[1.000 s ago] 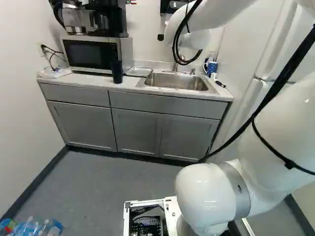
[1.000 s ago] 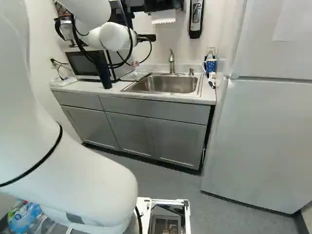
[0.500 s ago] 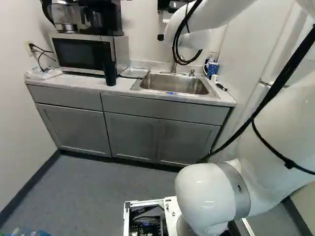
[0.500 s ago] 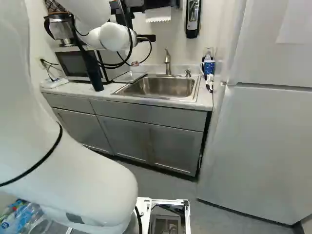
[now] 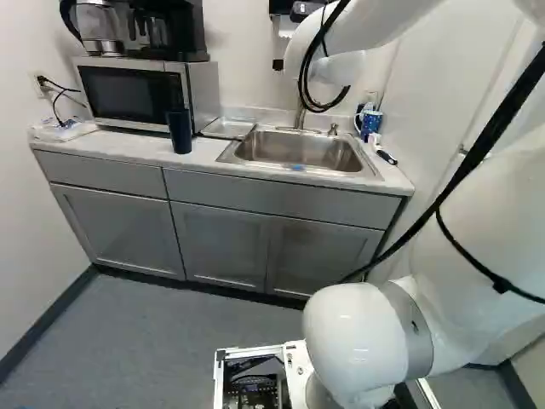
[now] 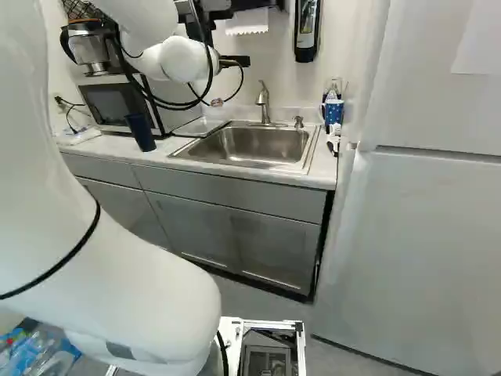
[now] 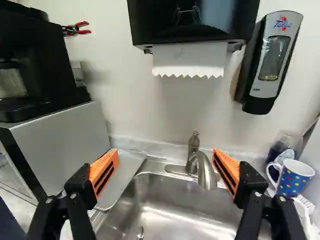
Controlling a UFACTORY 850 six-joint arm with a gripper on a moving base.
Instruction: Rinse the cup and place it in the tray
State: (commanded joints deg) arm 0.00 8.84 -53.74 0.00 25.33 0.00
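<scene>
With the black, orange-padded gripper (image 7: 166, 156) spread wide and empty, swing left from the brushed-steel sink (image 5: 294, 150) to the tall dark-blue tumbler (image 5: 179, 131), likely the cup meant, upright on the pale countertop (image 5: 111, 147). Approach level, grasp the lower body, squeeze lightly. Lift above the shallow grey tray (image 7: 126, 172) before crossing right to the curved metal faucet (image 7: 206, 172).
</scene>
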